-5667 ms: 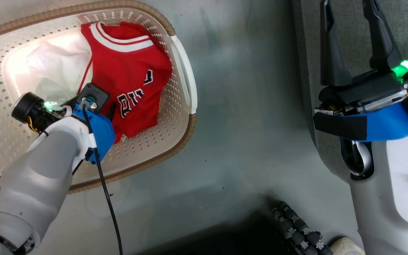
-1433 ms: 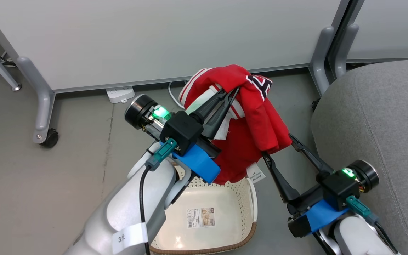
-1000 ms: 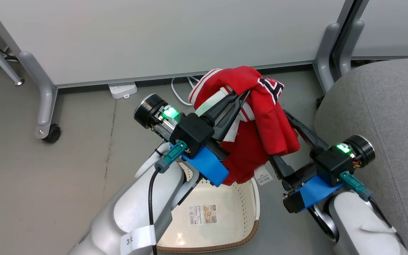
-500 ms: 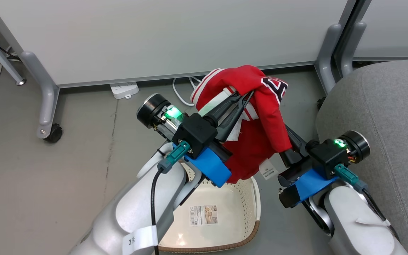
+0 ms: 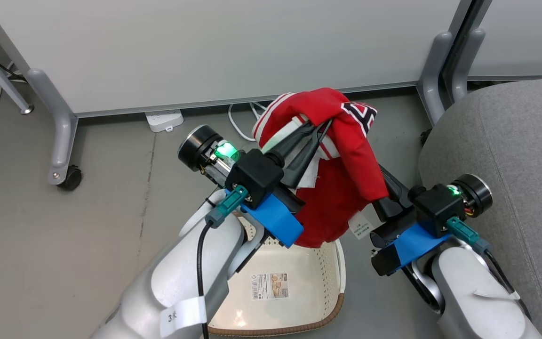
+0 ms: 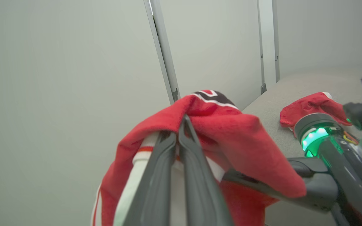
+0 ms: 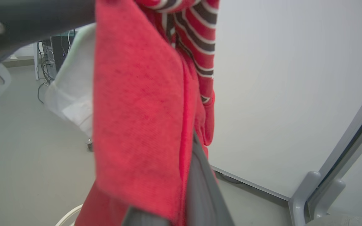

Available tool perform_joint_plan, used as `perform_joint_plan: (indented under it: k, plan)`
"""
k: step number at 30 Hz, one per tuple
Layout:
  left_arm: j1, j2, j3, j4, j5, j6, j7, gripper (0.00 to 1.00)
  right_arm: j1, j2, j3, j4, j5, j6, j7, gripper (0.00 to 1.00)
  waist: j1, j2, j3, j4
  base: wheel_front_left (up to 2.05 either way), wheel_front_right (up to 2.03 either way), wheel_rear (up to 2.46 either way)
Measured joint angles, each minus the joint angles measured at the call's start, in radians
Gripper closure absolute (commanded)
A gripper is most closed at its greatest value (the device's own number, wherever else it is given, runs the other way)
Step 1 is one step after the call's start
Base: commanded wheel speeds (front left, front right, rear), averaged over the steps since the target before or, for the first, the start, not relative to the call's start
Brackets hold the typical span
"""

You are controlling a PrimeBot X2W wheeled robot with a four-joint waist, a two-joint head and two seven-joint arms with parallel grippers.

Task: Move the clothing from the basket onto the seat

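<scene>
The clothing, a red jersey with white trim and dark lettering, hangs in the air above the cream basket. My left gripper is shut on its white-striped edge near the top; the left wrist view shows the left gripper pinched into the fabric. My right gripper is shut on the jersey's hanging right fold, its tips buried in the cloth, as the right gripper also shows in the right wrist view. The grey seat lies to the right. Another red garment lies on the seat.
Pale partition panels stand behind on grey legs, one with a caster at the left, another leg beside the seat's corner. A white power strip and cables lie on the floor. A paper label lies on the basket's floor.
Over the last second my right gripper has moved in from open and shut on the jersey's hanging fold. The left gripper kept its hold, with the jersey raised out of the basket.
</scene>
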Motion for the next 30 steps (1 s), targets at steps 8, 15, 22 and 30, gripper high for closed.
perform_joint_plan:
  k: [8, 15, 22, 30]
  plan:
    - [0.001, -0.002, -0.006, 0.03, 0.002, 0.0, 0.0, 0.0, 0.003, 0.003, -0.021, -0.005, 0.006, 0.0, 0.0, 1.0, 0.0, 0.0, 0.006, -0.002, 0.0, 0.0, 0.0]
    - [0.001, 0.001, -0.001, 0.03, 0.01, 0.0, 0.0, 0.0, 0.003, 0.005, -0.045, -0.017, 0.009, 0.0, 0.0, 1.0, 0.0, 0.0, 0.03, -0.014, 0.0, 0.0, 0.0]
    - [-0.007, 0.008, -0.001, 0.029, 0.016, 0.0, 0.0, 0.0, 0.0, 0.011, -0.074, -0.033, 0.008, 0.0, 0.0, 1.0, 0.0, 0.0, 0.062, -0.044, 0.0, 0.0, 0.0]
    - [-0.032, 0.027, -0.02, 0.033, 0.026, 0.0, 0.0, 0.0, -0.015, 0.031, -0.132, -0.067, 0.008, 0.0, 0.0, 1.0, 0.0, 0.0, 0.118, -0.117, 0.0, 0.0, 0.0]
